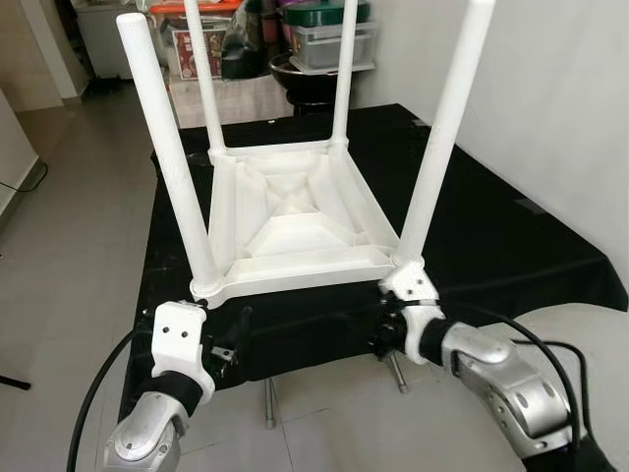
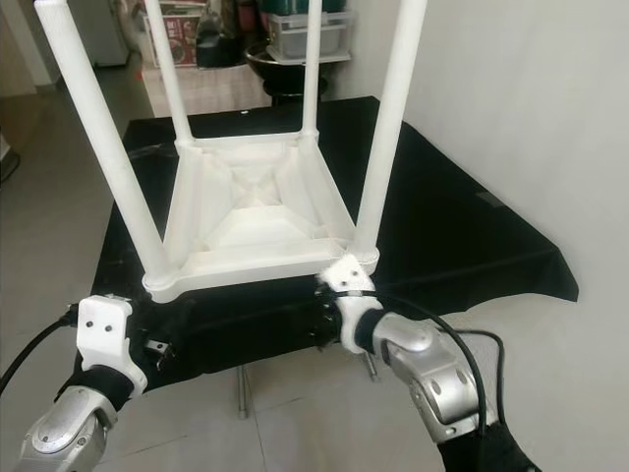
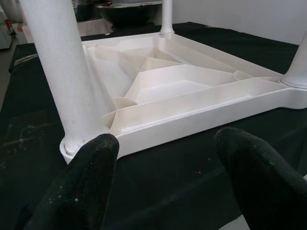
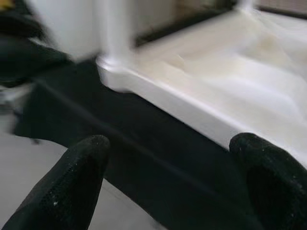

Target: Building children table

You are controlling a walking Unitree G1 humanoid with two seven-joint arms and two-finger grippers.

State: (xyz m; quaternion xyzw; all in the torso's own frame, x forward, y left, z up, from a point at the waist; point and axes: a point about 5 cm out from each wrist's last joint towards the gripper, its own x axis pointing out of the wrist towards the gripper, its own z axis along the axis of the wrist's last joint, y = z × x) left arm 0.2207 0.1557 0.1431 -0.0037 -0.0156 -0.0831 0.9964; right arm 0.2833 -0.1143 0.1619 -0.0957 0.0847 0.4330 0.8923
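No text, label, brand or number can be read; the print on the far boxes is too blurred.

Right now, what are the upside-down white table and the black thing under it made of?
The white table looks like moulded plastic: smooth, slightly glossy, with thin ribs under its top and round tube legs. The black cover under it looks like soft matte cloth, since it drapes and wrinkles over the edge. I can't tell what lies beneath it.

The room is bright with soft daylight. The white table (image 1: 295,221) looks sharp from the head. The right wrist picture is blurry, but its black fingers (image 4: 57,191) look sharp
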